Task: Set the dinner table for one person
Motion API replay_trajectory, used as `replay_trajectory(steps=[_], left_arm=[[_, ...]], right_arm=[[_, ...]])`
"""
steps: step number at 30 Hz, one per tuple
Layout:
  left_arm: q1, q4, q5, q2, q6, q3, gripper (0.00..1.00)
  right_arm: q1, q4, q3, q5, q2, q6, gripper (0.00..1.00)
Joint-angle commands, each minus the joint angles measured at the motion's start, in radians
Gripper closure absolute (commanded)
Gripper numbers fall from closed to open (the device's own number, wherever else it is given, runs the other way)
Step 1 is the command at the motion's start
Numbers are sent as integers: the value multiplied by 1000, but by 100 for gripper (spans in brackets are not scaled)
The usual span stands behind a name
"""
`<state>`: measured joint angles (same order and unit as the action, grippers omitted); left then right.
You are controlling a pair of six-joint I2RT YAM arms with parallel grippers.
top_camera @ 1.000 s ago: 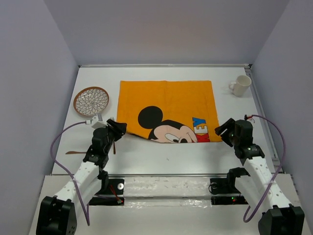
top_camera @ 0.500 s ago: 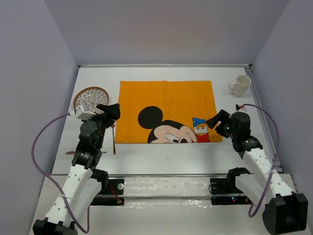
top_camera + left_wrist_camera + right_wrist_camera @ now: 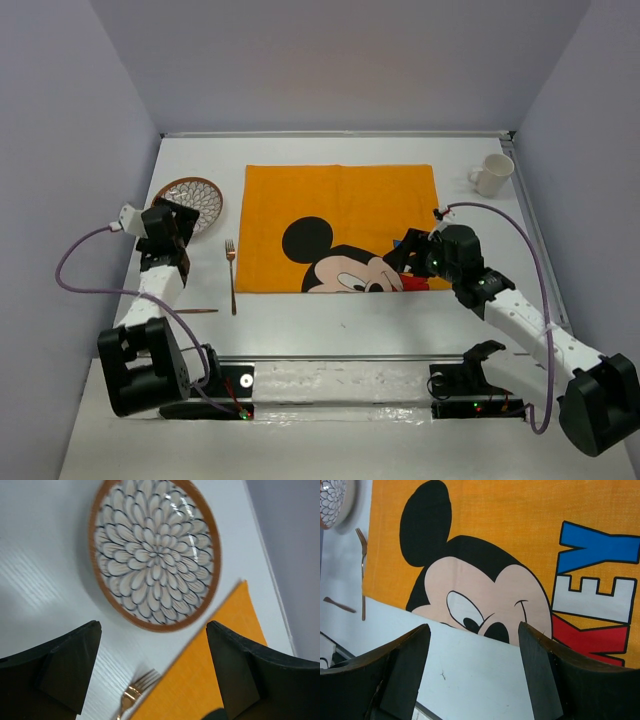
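The white dinner table (image 3: 340, 320) carries an orange Mickey Mouse mat (image 3: 340, 200) at its middle. A flower-patterned plate (image 3: 197, 195) lies at the far left, off the mat. A copper fork (image 3: 232, 275) lies on the table along the mat's left edge. A white mug (image 3: 492, 173) stands at the far right. My left gripper (image 3: 175, 222) is open and empty, just short of the plate (image 3: 155, 555), with the fork on the table to its right. My right gripper (image 3: 408, 252) is open and empty over the mat's near edge (image 3: 510, 540).
A thin brown utensil (image 3: 195, 311) lies on the table near the left arm and shows in the right wrist view (image 3: 340, 605). Grey walls close in the table on three sides. The arm bases and a rail stand along the near edge.
My left arm has swung left and forward, away from the fork and toward the plate. My right arm has moved left and forward over the mat's near right part.
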<state>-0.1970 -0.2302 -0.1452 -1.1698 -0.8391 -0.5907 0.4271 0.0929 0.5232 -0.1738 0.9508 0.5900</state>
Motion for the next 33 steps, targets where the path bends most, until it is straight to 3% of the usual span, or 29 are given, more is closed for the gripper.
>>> replay_trajectory(steps=[1,6,11,17,20,23,26,29,31,33], left_arm=[[-109,-81,45,-104,-8,-47,3],[-196,-121,131,-260,0,-95,5],[-211,-141,183,-399,9,-159,7],[-211,-144,156,-488,14,-227,20],[-209,-143,133,-519,5,-230,21],[-206,-146,124,-557,0,-247,32],[-200,-149,118,-583,-3,-250,50],[-199,-162,113,-585,-8,-245,74],[-194,-166,121,-568,-3,-245,100],[-190,-167,133,-542,-3,-241,100]], right_arm=[[9,-48,18,-41,-44,-38,23],[9,-41,20,-58,-55,-41,23],[18,-36,26,-62,-57,-38,25],[18,-41,31,-55,-46,-27,26],[18,-42,44,-53,-37,-28,26],[18,-22,79,-29,-32,-47,26],[18,-2,103,-18,-40,-55,26],[18,7,129,-18,-46,-53,26],[18,10,133,-18,-50,-50,26],[18,8,141,-18,-46,-50,26]])
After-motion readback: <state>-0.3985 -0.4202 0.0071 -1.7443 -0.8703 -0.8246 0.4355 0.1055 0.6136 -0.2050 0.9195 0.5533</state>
